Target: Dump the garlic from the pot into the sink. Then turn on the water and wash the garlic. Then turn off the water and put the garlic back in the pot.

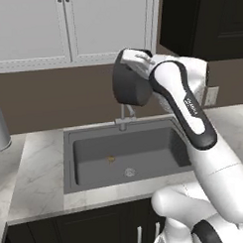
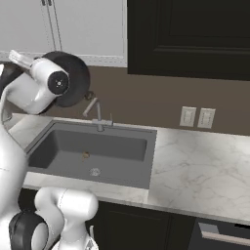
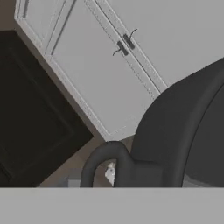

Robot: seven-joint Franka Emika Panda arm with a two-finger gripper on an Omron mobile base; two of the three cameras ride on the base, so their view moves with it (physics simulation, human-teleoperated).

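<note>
garlic (image 1: 111, 158) already lies in the sink (image 1: 70, 165); end effector (image 1: 136, 61) likely grips the tipped pot (image 1: 129, 86). washing and return remain.

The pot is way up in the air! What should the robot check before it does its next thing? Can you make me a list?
1. Garlic out of the pot: ok, it lies on the floor of the sink.
2. Pot held firmly: cannot tell; it hangs tipped on its side at the hand, but the fingers on it are hidden.
3. Garlic clear of the drain: ok, they are apart.
4. Water off: ok, nothing runs from the faucet.
5. Pot clear of the faucet: ok, it hangs above it.
6. Counter free for setting the pot down: ok on the right.
</note>
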